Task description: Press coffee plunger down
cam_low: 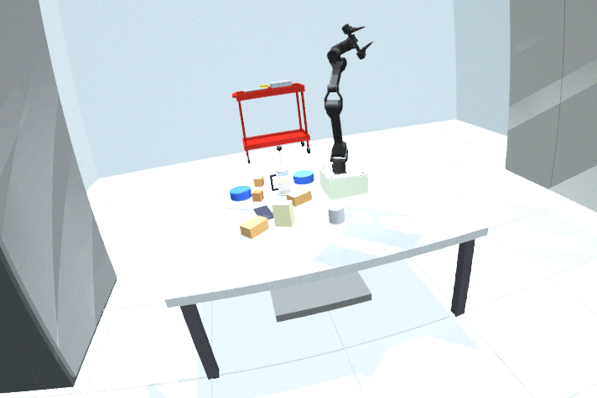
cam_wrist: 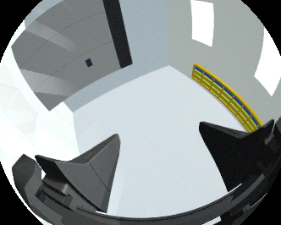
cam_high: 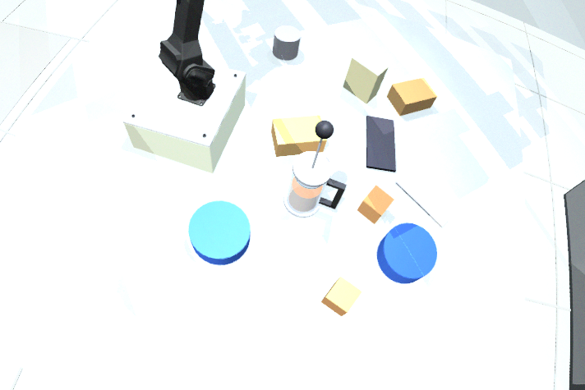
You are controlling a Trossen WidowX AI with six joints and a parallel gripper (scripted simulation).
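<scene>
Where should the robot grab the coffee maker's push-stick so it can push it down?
Probably at the black ball atop the thin rod, coming straight down from above. The rod stands upright and fully raised out of the white lid, so a downward push along it shouldn't tip the coffee press. The gripper is open, high above the table.

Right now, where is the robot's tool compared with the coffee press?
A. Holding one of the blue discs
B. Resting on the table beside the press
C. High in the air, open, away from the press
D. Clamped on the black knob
C: in the exterior view the tool sits at the top of the raised arm with its fingers spread, well above the coffee press, whose black knob stands untouched.
</scene>
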